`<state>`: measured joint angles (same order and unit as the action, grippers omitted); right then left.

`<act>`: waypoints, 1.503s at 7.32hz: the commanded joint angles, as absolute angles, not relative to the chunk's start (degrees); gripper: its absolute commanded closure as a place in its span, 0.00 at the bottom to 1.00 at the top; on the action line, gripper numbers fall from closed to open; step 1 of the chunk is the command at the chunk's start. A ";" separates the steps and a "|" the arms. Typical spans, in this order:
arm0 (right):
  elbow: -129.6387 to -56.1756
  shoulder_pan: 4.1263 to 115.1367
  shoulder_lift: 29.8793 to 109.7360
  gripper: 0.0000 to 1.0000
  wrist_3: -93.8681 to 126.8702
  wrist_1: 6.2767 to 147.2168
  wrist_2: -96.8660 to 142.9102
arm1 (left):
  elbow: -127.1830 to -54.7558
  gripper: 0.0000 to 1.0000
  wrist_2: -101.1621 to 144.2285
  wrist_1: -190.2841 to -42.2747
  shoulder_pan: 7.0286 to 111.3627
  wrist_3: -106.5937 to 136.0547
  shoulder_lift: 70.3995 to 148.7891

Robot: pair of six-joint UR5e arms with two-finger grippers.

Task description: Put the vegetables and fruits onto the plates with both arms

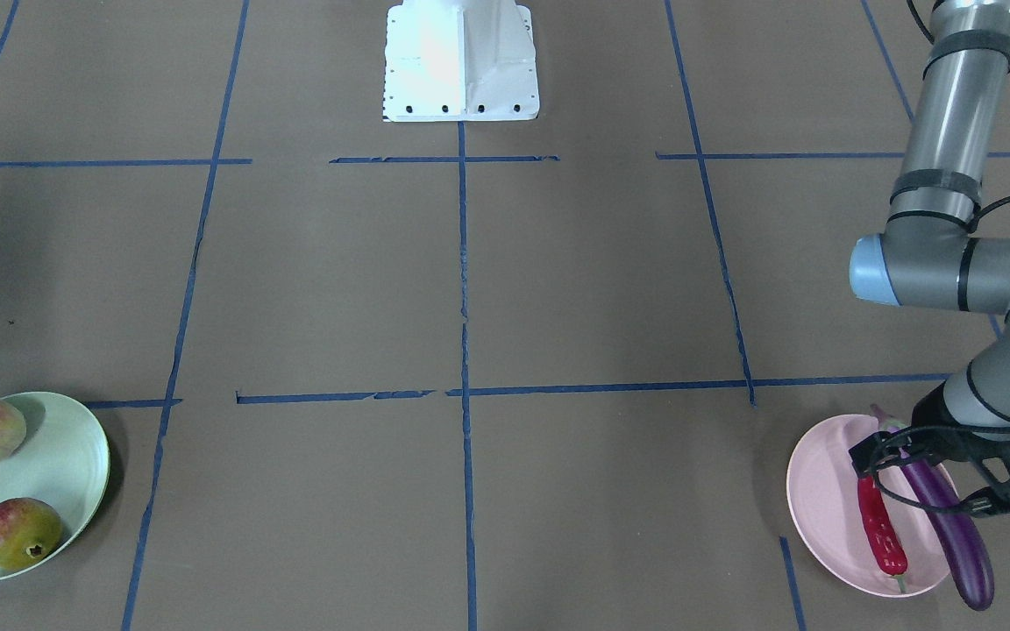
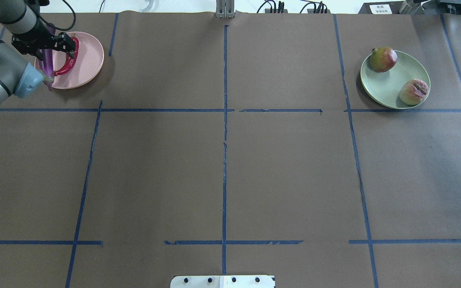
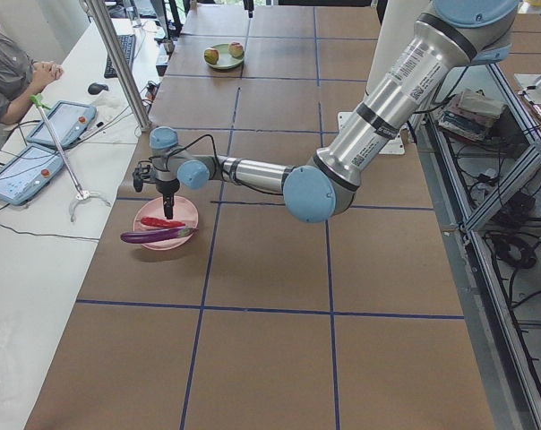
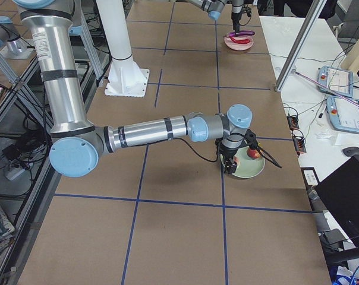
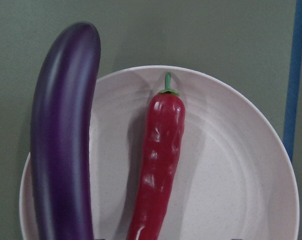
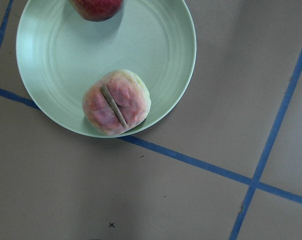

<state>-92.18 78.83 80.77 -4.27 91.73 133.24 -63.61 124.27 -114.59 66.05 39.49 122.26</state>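
Observation:
The pale pink plate (image 1: pixel 825 499) holds the red chili pepper (image 1: pixel 880 530) and the purple eggplant (image 1: pixel 952 526), which lies across the plate's rim. In the left wrist view the chili (image 5: pixel 158 165) lies beside the eggplant (image 5: pixel 61 150). My left gripper (image 1: pixel 921 480) hovers just above them, open and empty. The mint green plate (image 2: pixel 390 84) holds the peach (image 2: pixel 413 92) and the pomegranate (image 2: pixel 383 59). My right gripper (image 4: pixel 229 168) hangs above the table beside that plate. Its fingers do not show in the right wrist view, where the peach (image 6: pixel 116 102) rests near the plate's edge, but the gripper is open.
The white base block (image 1: pixel 461 61) stands at the table's middle edge. Blue tape lines (image 2: pixel 224 132) cross the brown table cover. An operator (image 3: pixel 11 72) sits at a side bench with tablets beyond the pink plate.

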 commanded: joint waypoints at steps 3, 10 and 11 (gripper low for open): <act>-93.78 81.03 86.38 0.00 -5.19 91.67 133.24 | -81.52 0.00 125.70 -84.05 75.56 5.81 116.72; -98.44 86.48 94.83 0.00 -4.31 91.76 133.51 | -102.57 0.00 136.85 -87.69 89.64 -3.40 80.88; -98.44 86.48 95.18 0.00 -4.31 91.76 133.51 | -102.57 0.00 136.50 -87.80 89.65 -5.08 80.77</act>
